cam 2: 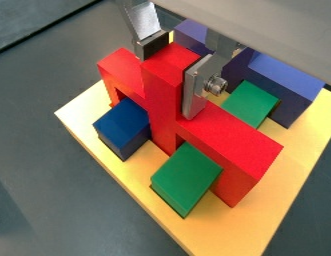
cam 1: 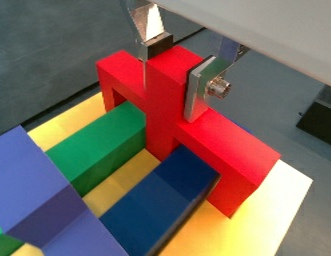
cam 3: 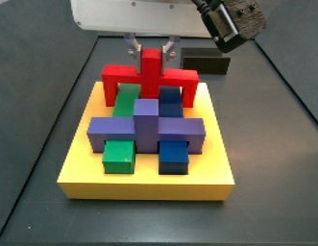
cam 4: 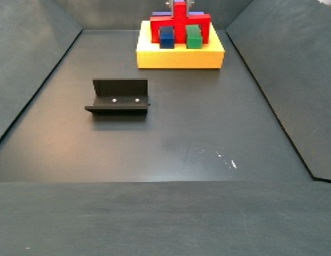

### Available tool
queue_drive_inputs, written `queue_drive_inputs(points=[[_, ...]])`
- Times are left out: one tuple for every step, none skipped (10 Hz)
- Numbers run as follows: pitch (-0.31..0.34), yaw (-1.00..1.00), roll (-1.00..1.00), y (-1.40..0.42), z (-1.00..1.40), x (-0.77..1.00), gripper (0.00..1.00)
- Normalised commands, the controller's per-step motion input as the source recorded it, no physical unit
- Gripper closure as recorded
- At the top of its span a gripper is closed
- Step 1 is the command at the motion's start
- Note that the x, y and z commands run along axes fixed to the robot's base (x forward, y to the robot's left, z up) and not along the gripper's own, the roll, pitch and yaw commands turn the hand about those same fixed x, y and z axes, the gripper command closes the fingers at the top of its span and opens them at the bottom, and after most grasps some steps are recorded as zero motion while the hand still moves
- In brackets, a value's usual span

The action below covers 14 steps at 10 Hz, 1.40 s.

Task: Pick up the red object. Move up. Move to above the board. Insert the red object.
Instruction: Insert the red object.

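The red object (cam 3: 123,75) stands upright at the back of the yellow board (cam 3: 148,183). Its two legs reach down to the board's top, and its bar spans green and blue blocks. My gripper (cam 3: 151,50) is directly above it, with its fingers on either side of the short stub and shut on it. Both wrist views show the silver fingers (cam 1: 199,88) (cam 2: 196,88) pressed against the stub of the red object (cam 1: 221,145) (cam 2: 221,140). My gripper (cam 1: 175,65) (cam 2: 171,65) hangs over the board (cam 1: 295,200) (cam 2: 114,150). In a side view the board (cam 4: 181,60) lies far back.
A purple cross-shaped block (cam 3: 146,128) sits mid-board with a green block (cam 3: 117,154) and a blue block (cam 3: 174,154) in front of it. The dark fixture (cam 4: 118,97) stands on the floor away from the board; it also shows behind the board (cam 3: 207,65).
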Motion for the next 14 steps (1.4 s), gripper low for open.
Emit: queue_drive_inputs(points=[[-0.094,-0.01,-0.02,0.0,-0.13,0.0,1.0],[-0.086,0.0,0.0,0.0,-0.16,0.0,1.0],[-0.069,0.0,0.0,0.03,-0.16,0.0,1.0],[-0.127,0.0,0.0,0.0,-0.26,-0.04,1.0],[-0.173,0.0,0.03,0.0,-0.37,-0.13,1.0],[-0.06,0.0,0.14,0.0,-0.33,0.0,1.0],[-0.054,0.0,0.23,0.0,-0.37,0.0,1.0],[-0.103,0.0,0.18,0.0,-0.51,-0.03,1.0],[-0.059,0.0,0.13,0.1,-0.48,0.0,1.0],[-0.06,0.0,0.1,0.14,-0.45,-0.01,1.0],[0.0,0.0,0.06,0.24,-0.24,0.0,1.0],[0.0,0.0,0.01,0.19,-0.16,0.0,1.0],[-0.05,0.0,0.03,0.08,-0.27,-0.1,1.0],[-0.067,0.0,0.05,0.0,-0.08,-0.16,1.0]])
